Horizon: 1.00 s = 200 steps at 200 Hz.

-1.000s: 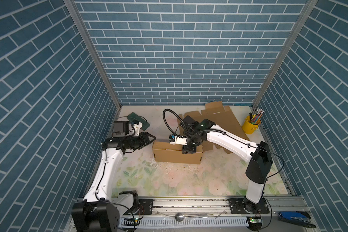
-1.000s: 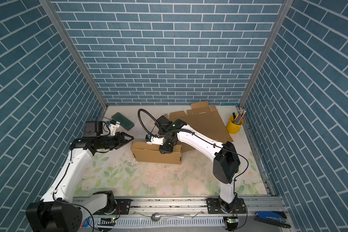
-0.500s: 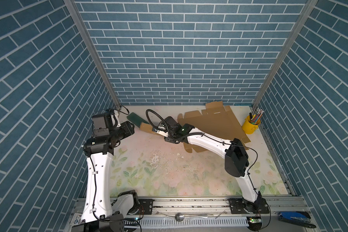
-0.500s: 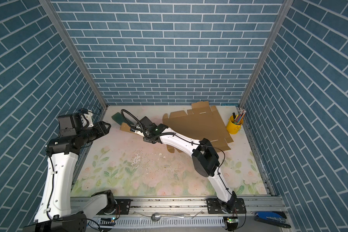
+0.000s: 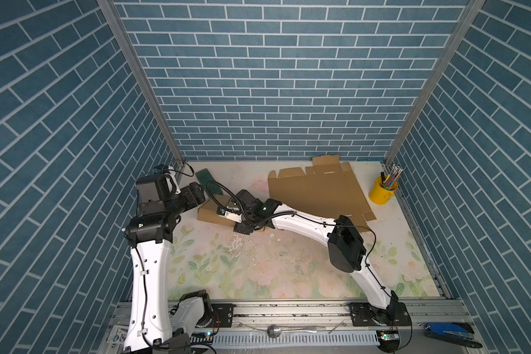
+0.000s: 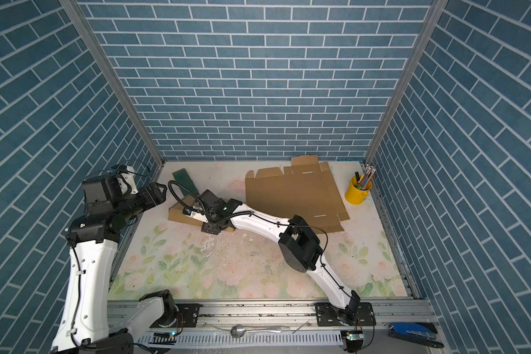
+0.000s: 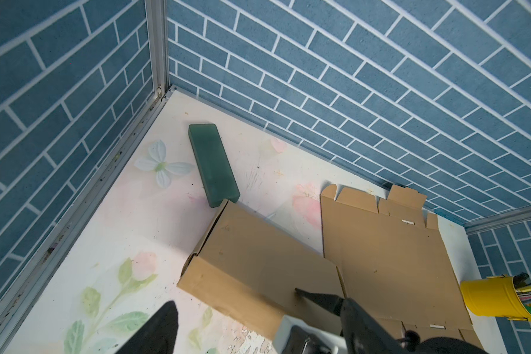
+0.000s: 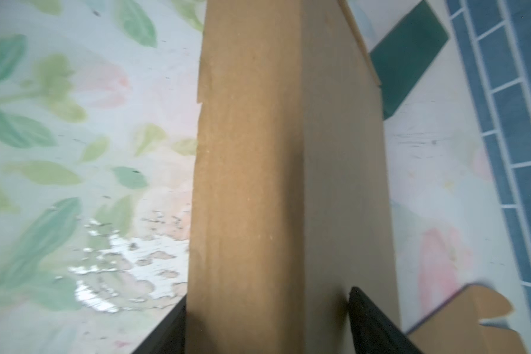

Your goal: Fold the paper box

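Left wrist view: paper box [image 7: 258,269], folded shut, sits rear-left on bench [image 7: 120,220], corner touching green block [image 7: 213,165], likely set aside as finished. Left claw [image 7: 233,297] wide, empty, raised above it. Right claw [image 8: 267,294] wide, astride the box's end, judged a loose straddle, not a grip
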### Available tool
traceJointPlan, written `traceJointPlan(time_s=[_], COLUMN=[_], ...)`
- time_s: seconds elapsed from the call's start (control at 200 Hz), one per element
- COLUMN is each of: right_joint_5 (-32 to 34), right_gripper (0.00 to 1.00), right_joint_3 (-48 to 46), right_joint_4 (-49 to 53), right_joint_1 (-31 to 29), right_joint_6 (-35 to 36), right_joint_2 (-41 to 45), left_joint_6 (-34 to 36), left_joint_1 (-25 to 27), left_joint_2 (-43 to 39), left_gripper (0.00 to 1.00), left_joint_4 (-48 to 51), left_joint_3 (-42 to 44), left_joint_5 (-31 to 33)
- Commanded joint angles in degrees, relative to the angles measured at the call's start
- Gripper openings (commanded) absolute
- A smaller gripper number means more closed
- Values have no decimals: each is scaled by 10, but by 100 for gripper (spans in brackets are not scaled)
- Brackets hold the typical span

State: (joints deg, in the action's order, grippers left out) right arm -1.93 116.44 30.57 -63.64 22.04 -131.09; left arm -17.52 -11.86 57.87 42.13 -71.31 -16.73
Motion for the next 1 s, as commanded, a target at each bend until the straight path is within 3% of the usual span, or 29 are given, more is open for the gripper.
traceJointPlan(time_s=[0.0, 0.25, 0.325, 0.415, 0.54, 0.71, 0.795, 0.995], right_joint_5=[-135, -155, -120, -48, -94, -139, -151, -180], right_gripper=[77, 75, 74, 69, 62, 63, 63, 62], right_joint_3=[0, -151, -174, -201, -260, -247, -240, -208], right_joint_4=[44, -32, -23, 12, -17, -35, -41, -67], right_joint_1=[8, 63, 66, 88, 134, 144, 145, 140], right_joint_6=[-88, -301, -340, -469, -629, -677, -700, -722], right_joint_2=[49, 157, 169, 179, 188, 145, 118, 80], left_joint_6=[3, 17, 21, 31, 51, 56, 63, 42], left_joint_1=[-4, 30, 55, 91, 155, 190, 190, 181], left_joint_2=[11, 35, 43, 51, 67, 78, 72, 21], left_gripper=[81, 80, 80, 81, 83, 90, 99, 100], left_joint_4=[-19, -27, -29, -32, -38, -65, -77, -154], left_joint_3=[6, 23, 30, 34, 35, 42, 44, 93], left_joint_5=[-20, -5, 16, 45, 97, 109, 106, 63])
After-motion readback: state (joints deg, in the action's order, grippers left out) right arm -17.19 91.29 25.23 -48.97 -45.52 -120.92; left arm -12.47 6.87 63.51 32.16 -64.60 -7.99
